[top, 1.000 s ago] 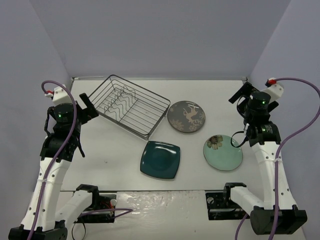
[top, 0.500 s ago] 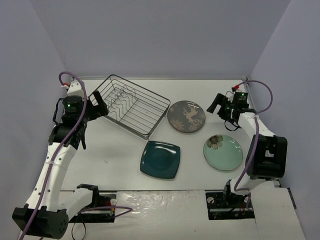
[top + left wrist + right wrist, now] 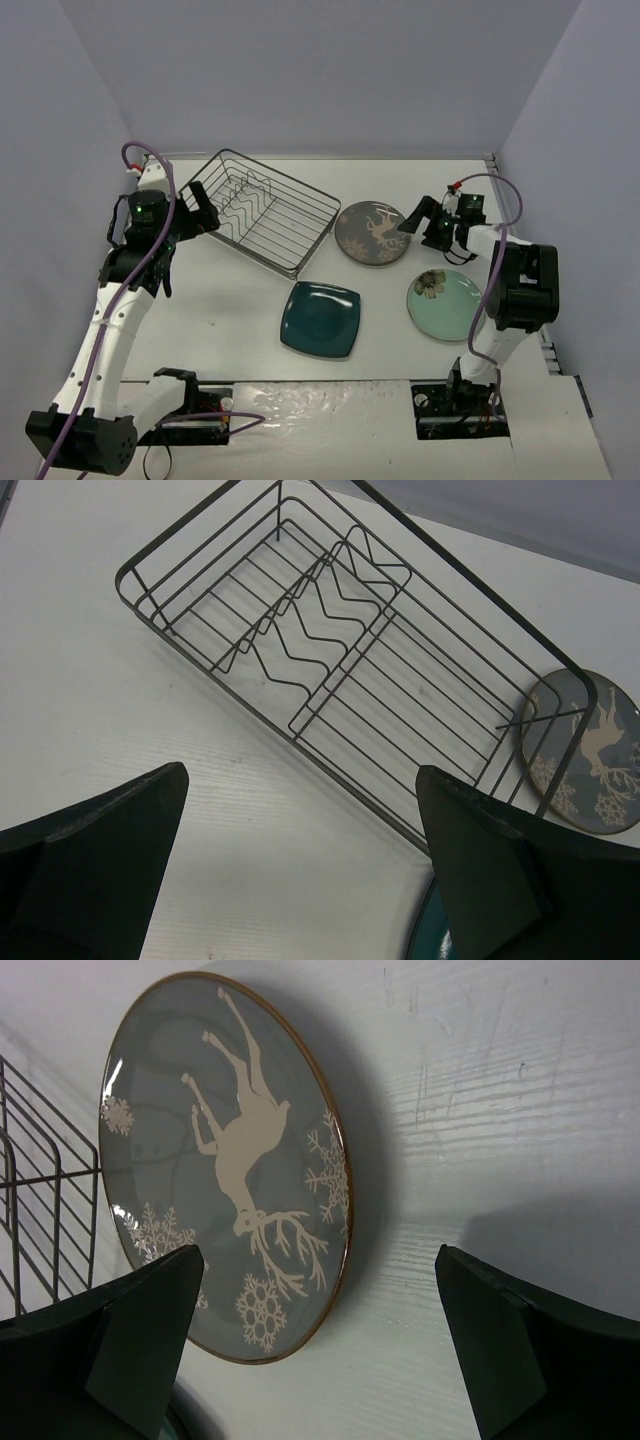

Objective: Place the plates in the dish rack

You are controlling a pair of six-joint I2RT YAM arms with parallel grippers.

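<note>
Your right claw (image 3: pixel 411 220) is gaping wide with nothing between its fingers, and it is hovering just beside the right rim of the round grey-brown deer plate (image 3: pixel 372 233). The right arm is stretching out from its base and turning its wrist leftward toward that plate.

In the right wrist view, the right claw (image 3: pixel 320 1250) is framing the deer plate (image 3: pixel 220 1160). This view is giving you the closest look at the thin gold rim, the pale deer and the snowflakes, with a few rack wires at the left edge.

Your left claw (image 3: pixel 195 215) is also standing wide and empty at the left short end of the dish rack (image 3: pixel 265 215), with the arm leaning in and tilting down toward it. The rack is sitting skewed on the counter (image 3: pixel 230 300).

The left wrist view is showing the wavy dividers of the dish rack (image 3: pixel 400 700) up close, and the deer plate (image 3: pixel 590 750) just past its far corner.

Only the top view is giving you the whole square teal plate (image 3: pixel 321 320) near the rack's front side and the mint-green plate (image 3: pixel 447 303) beside the right arm. All three plates are lying flat on the counter outside the rack.
</note>
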